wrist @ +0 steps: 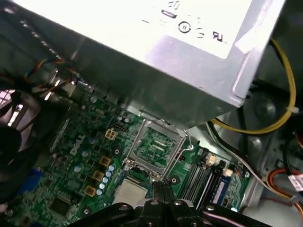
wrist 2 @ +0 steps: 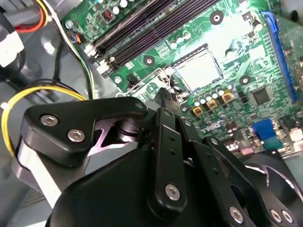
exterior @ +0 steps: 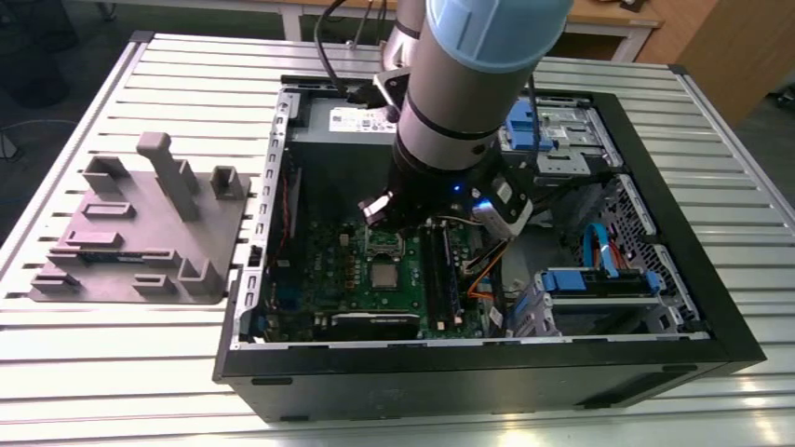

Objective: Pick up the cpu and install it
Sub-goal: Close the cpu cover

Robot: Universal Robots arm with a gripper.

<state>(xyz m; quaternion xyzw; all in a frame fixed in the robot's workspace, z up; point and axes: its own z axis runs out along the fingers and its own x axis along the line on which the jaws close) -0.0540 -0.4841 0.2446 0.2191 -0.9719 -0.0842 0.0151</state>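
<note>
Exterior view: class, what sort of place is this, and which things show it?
Probably a robotics lab or test bench: an open computer case lies on a slatted metal table, a robot arm reaches into it, and a grey tray sits beside.

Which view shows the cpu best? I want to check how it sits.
The second wrist view: the cpu lies flat in its socket, unobstructed. The first wrist view shows it beside the open metal frame. The exterior view shows it small on the motherboard.

Silver-grey arm (exterior: pixel 453 84) with pale blue cap, black screw-studded pincer (wrist 2: pixel 163 97).
</note>
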